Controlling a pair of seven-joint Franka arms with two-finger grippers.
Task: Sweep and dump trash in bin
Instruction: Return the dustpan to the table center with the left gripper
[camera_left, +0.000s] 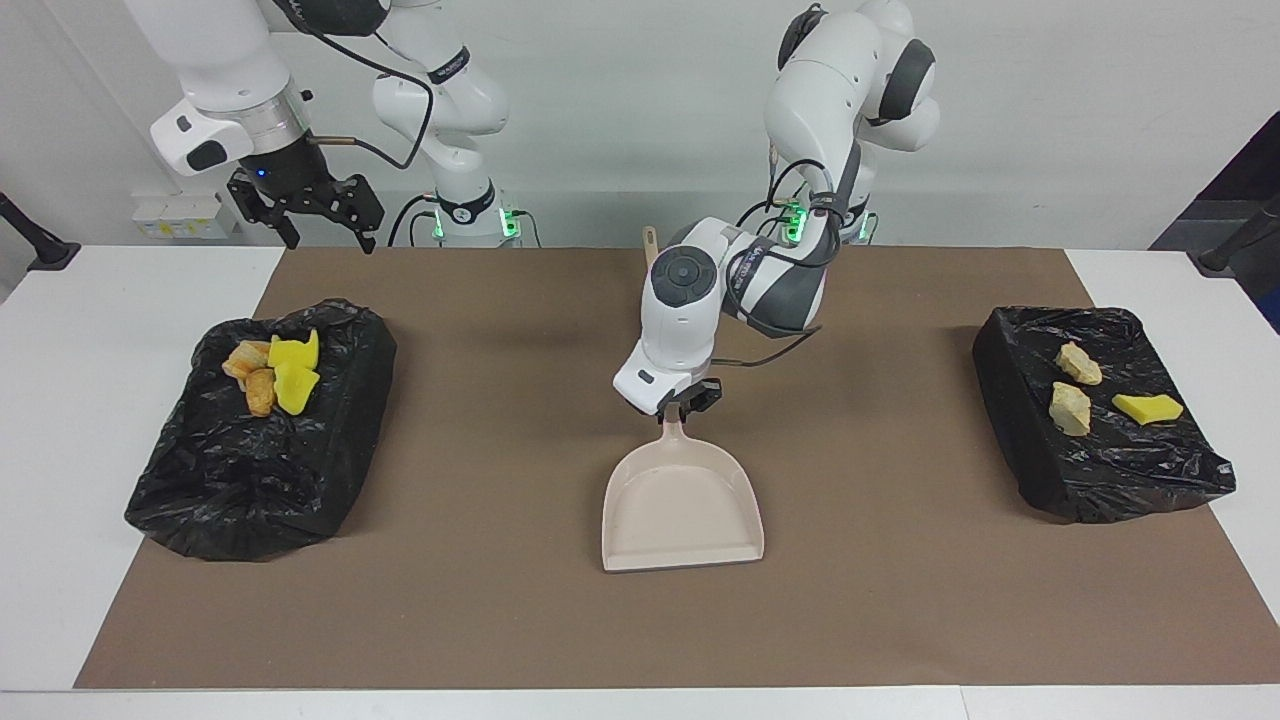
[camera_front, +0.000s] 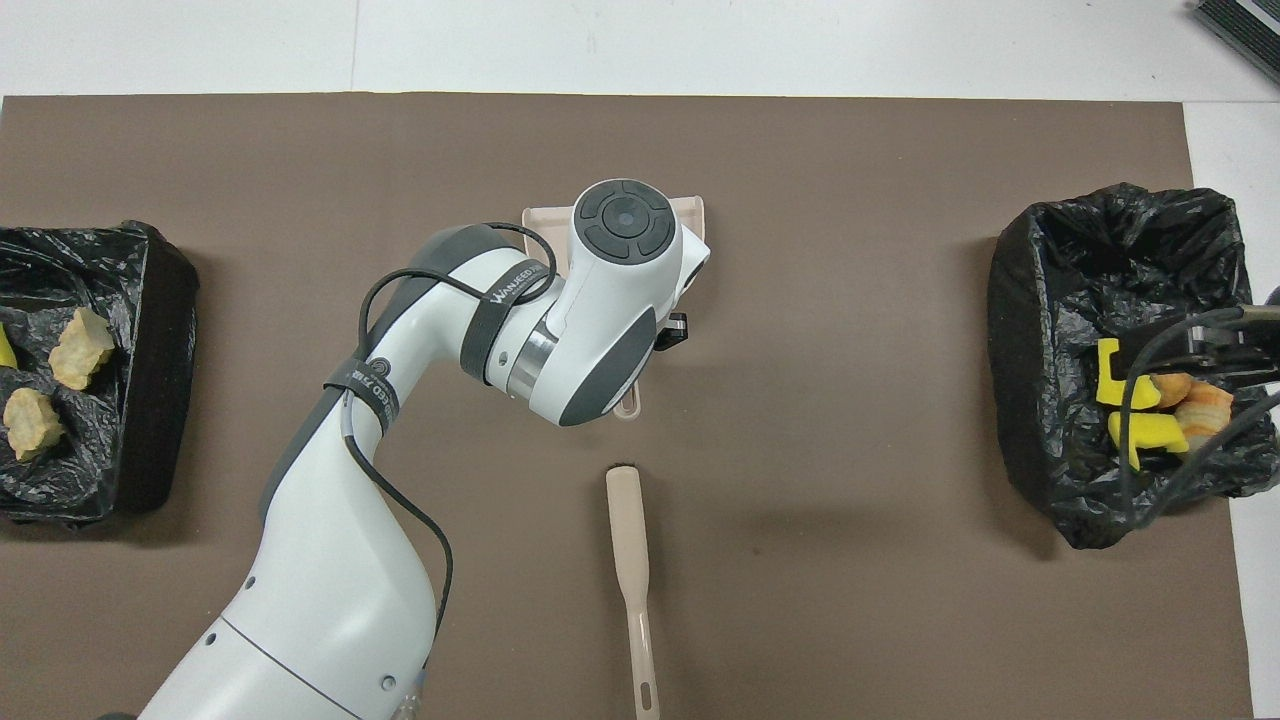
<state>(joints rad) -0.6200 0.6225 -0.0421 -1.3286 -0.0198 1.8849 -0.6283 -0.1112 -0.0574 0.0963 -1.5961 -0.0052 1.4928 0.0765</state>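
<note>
Left claw (camera_left: 683, 408) is down at the dustpan (camera_left: 683, 510) handle, mid-mat; can't tell if it's clamped on it. Right claw (camera_left: 318, 212) is up in the air at 12 o'clock of its end's black bin (camera_left: 262, 440), prongs apart, holding nothing. Mat (camera_left: 500, 400) carries two bag-lined bins. That bin holds four scraps (camera_left: 272, 375), yellow and orange. Second bin (camera_left: 1095, 415), at the left arm's end, holds three scraps (camera_left: 1085, 390), beige and yellow. Brush (camera_front: 632, 560) lies at the dustpan's 6 o'clock in the overhead view, close to the robots.

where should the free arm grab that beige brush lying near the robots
Judging by its pose, grip the brush at its thin handle, coming straight down from above: it lies flat on the mat, clear of the dustpan. The right gripper is free.
</note>
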